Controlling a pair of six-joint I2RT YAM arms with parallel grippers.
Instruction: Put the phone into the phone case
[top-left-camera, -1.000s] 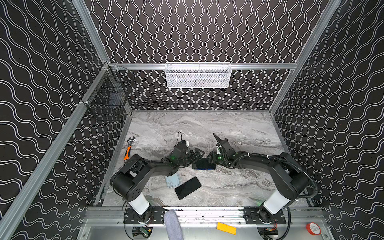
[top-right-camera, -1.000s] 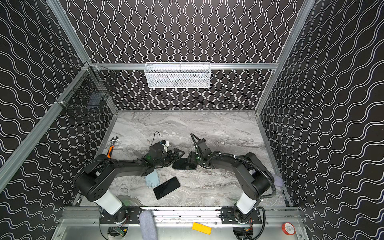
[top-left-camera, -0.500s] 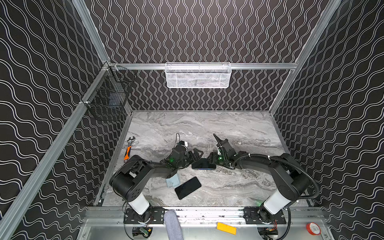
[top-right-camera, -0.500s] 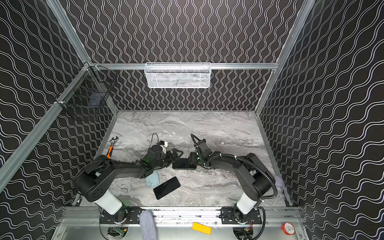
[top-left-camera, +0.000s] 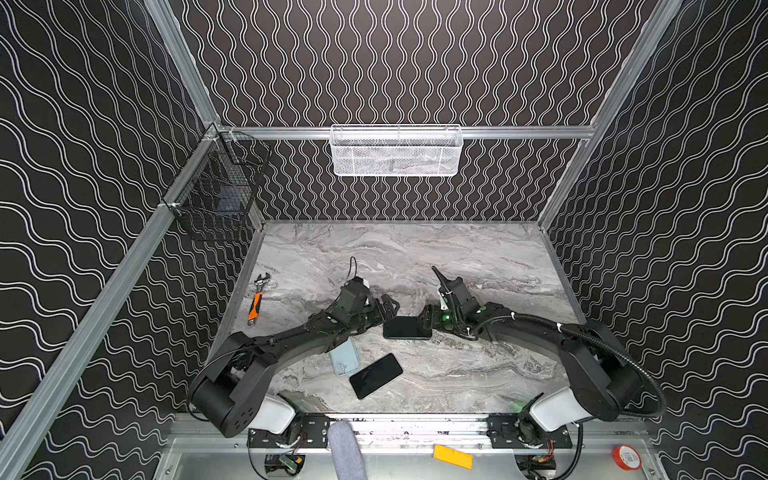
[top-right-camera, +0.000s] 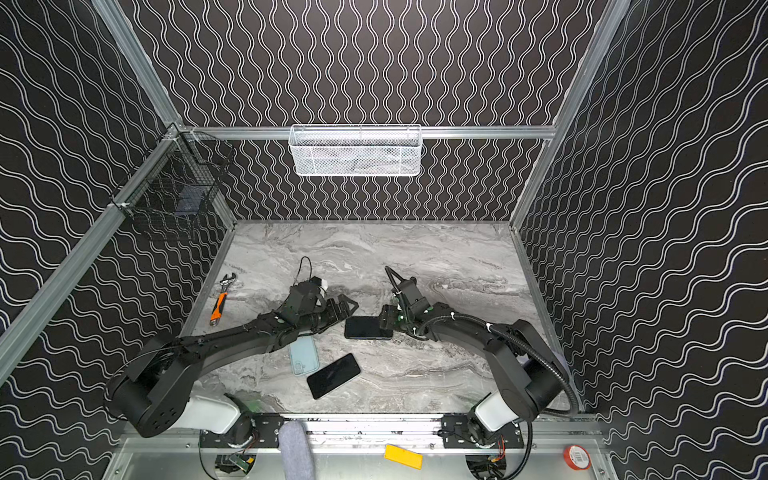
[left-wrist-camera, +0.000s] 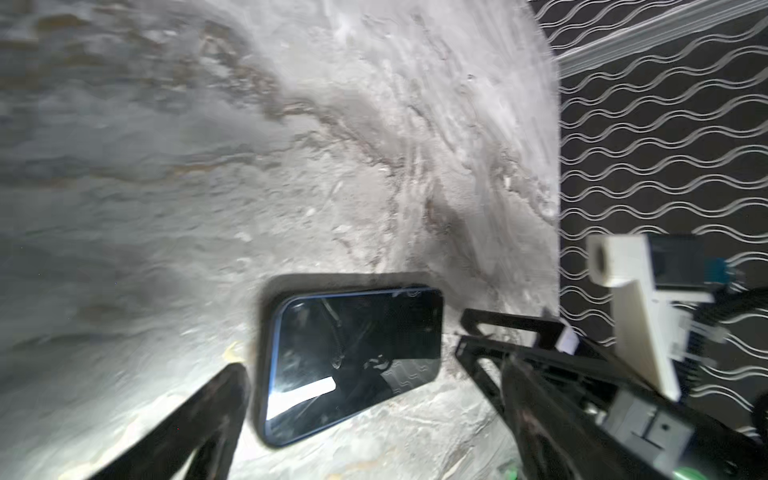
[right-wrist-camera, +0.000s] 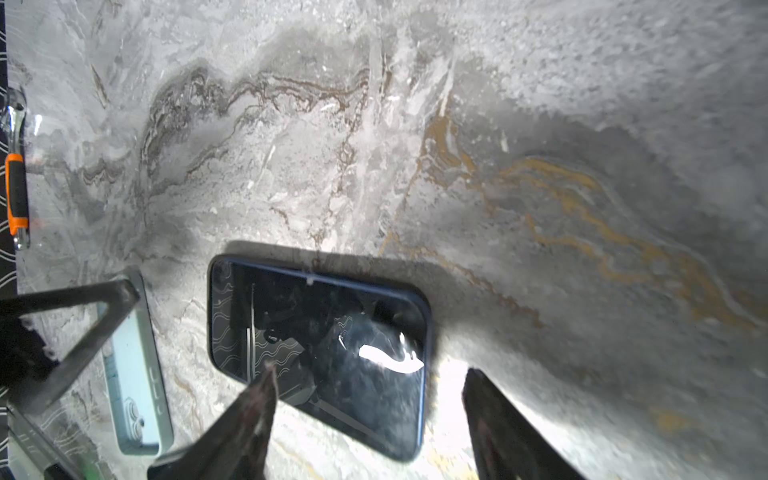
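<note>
A dark phone (top-left-camera: 406, 327) with a blue rim lies flat, screen up, mid-table between my two grippers. My left gripper (top-left-camera: 390, 306) stands open just left of it, its fingers wide on either side of the phone's (left-wrist-camera: 353, 345) near end. My right gripper (top-left-camera: 426, 321) is open at the opposite end. In the right wrist view its fingertips (right-wrist-camera: 269, 370) straddle the phone (right-wrist-camera: 332, 332), with a gap on one side. A pale blue phone case (top-left-camera: 347, 363) lies nearer the front, partly under my left arm. Beside it is a second black phone (top-left-camera: 376, 376).
An orange-handled wrench (top-left-camera: 255, 305) lies along the table's left edge. A white mesh basket (top-left-camera: 396, 151) hangs on the back wall and a black wire basket (top-left-camera: 216, 199) on the left wall. The side walls stand close.
The right gripper's jaws have spread a little around the phone's end. The phone and the case stay almost where they were; the left arm's elbow has swung outward and its gripper has risen a little.
</note>
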